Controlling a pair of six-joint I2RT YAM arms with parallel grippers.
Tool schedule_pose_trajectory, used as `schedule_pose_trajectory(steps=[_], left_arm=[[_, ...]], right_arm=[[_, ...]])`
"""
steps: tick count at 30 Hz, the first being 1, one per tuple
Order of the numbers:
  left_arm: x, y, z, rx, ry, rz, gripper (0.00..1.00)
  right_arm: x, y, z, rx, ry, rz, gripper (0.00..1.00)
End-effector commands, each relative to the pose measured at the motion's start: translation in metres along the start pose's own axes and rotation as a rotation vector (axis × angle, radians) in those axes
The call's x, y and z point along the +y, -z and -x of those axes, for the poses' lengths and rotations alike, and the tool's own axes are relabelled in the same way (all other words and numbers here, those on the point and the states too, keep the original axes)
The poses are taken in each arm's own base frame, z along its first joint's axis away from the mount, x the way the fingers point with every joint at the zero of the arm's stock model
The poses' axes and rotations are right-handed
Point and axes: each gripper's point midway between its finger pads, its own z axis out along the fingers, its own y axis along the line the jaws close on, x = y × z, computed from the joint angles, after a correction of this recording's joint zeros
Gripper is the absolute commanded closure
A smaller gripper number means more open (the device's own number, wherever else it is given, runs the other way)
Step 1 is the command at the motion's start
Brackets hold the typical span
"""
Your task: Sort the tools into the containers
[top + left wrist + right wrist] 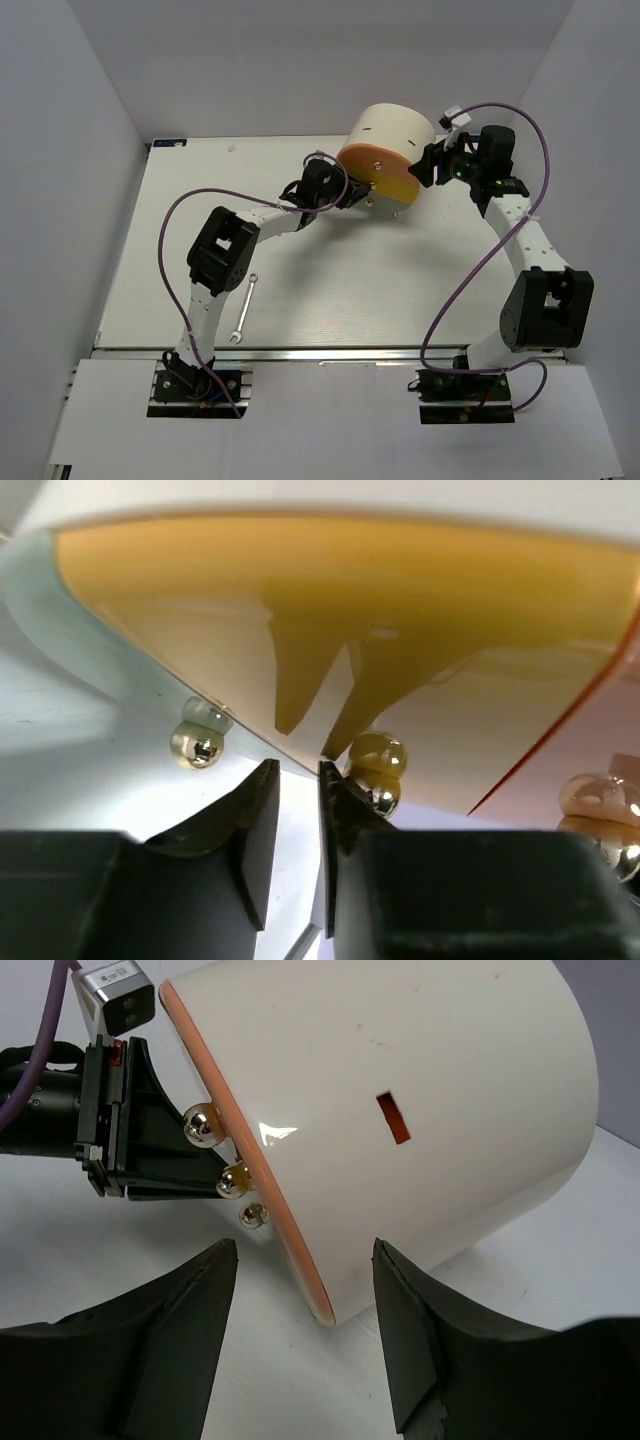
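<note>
**Approach to a drawer knob.** The cream drum-shaped cabinet (pixel 395 125) stands at the far middle of the tabletop (pixel 330 290), its drawer fronts turned toward the left arm. The left gripper (pixel 298 776) sits close under the yellow drawer front (pixel 350 610). Its jaws are narrowly apart with nothing between them. The gold knob (pixel 375 772) lies just beside the finger on the right of the wrist view, outside the gap. The right gripper (pixel 303 1250) has its jaws spread wide astride the cabinet's front rim, and no contact can be made out. The silver wrench (pixel 245 310) lies on the tabletop near the left arm, well apart from the cabinet. No screwdrivers are in view. Good practice, as judged here, is to widen the left jaws, shift sideways until the knob is centred, and close on it. The pull should then run straight along the drawer's travel while the right gripper steadies the body against sliding.
</note>
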Motion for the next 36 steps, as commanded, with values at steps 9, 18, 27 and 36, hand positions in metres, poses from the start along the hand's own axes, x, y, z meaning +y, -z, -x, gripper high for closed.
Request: schedule_pose_trajectory(steps=[9, 18, 27, 36], left_arm=[[0.007, -0.001, -0.01, 0.089, -0.07, -0.02, 0.52], [0.03, -0.005, -0.02, 0.138, -0.074, 0.061, 0.62], [0.034, -0.01, -0.02, 0.135, -0.077, 0.055, 0.5], [0.038, -0.025, -0.024, 0.114, -0.066, 0.04, 0.5]], right_arm=[[0.003, 0.012, 0.016, -0.043, 0.044, -0.015, 0.38], [0.003, 0.014, 0.016, -0.046, 0.046, -0.022, 0.37], [0.003, 0.013, 0.015, -0.045, 0.039, -0.017, 0.37], [0.004, 0.014, 0.014, -0.045, 0.038, -0.017, 0.37]])
